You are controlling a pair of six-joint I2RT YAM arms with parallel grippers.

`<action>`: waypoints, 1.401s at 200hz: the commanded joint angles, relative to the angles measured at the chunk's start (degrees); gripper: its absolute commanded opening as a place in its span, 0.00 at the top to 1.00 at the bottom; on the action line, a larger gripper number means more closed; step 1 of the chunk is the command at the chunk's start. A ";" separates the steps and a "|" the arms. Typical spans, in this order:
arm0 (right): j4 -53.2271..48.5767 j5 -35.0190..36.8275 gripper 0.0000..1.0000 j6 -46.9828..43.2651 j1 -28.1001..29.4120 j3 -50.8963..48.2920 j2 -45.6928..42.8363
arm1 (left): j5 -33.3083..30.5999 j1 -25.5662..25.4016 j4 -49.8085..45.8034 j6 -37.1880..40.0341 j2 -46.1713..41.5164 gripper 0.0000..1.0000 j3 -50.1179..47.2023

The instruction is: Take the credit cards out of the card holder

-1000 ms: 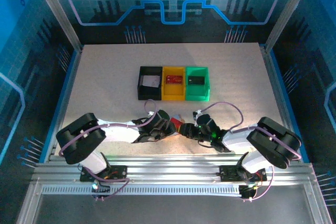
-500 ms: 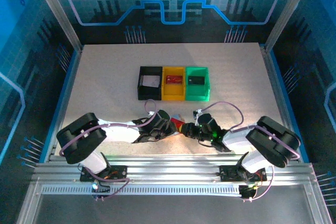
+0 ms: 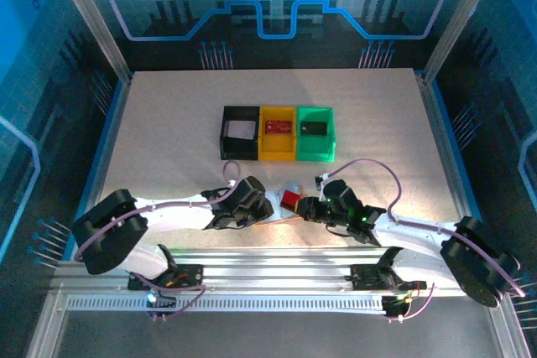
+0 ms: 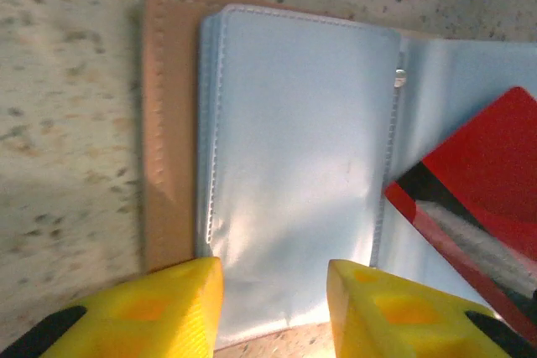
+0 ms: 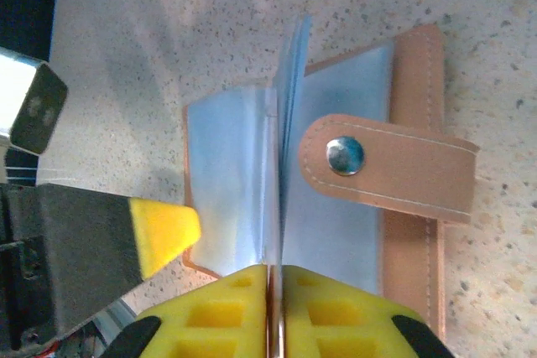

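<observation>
Tan leather card holder (image 4: 172,123): lies opened flat on the speckled desk (image 3: 168,148) near its near edge, between the two claws, with the pale grey-blue pockets facing up.
Holder's axis: in both wrist views the fold runs up the picture with a half spread to each side, so the long axis crosses the fold. From above the arms hide too much to tell its heading.
Pocket leaf (image 5: 291,81): stands up at the fold.
Snap tab (image 5: 394,169): folded over the inner side, with the rounded end and metal stud pointing toward the fold.
Red credit card (image 4: 482,182): over the half beyond the fold, askew to the seams, one corner toward the fold.
Right claw (image 5: 270,308): clenched, yellow pads pressed on the pocket leaf, seen edge-on.
Left claw (image 4: 273,308): released, fingers apart astride the near edge of the other half.
Bins: black bin (image 3: 226,144), yellow bin (image 3: 278,150) and green bin (image 3: 315,150) stand in a row mid-desk, well apart from the holder. They contain a whitish card (image 3: 242,129), a second red card (image 3: 278,127) and a black card (image 3: 314,127).
</observation>
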 commanded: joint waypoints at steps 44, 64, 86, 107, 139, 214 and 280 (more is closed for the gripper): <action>-1.76 -2.31 0.91 -1.68 -0.96 0.45 -0.66 | -1.72 0.43 -6.91 1.56 -6.29 0.54 2.65; -0.56 -2.19 0.95 -1.97 -1.13 -0.43 -0.41 | -1.63 0.27 -7.68 2.12 -6.31 0.54 4.65; 2.38 -4.08 0.98 -1.03 -2.15 -1.39 -0.60 | -1.66 0.18 -8.18 2.38 -6.51 0.53 5.71; 1.95 -5.88 1.00 -0.91 -3.39 -1.95 -4.64 | -2.38 0.09 -7.94 3.57 -8.36 0.52 5.80; -1.90 -12.23 1.00 0.51 -6.31 -1.41 -12.25 | -2.60 0.09 -1.75 7.22 -13.51 0.47 2.39; 8.33 -28.60 1.00 15.92 -12.18 -2.82 -14.99 | -0.46 0.09 13.13 10.98 -21.97 0.40 -5.05; 23.23 -33.38 1.00 25.88 -12.17 -3.96 -9.97 | 0.52 -0.07 23.17 9.06 -21.68 0.40 -8.62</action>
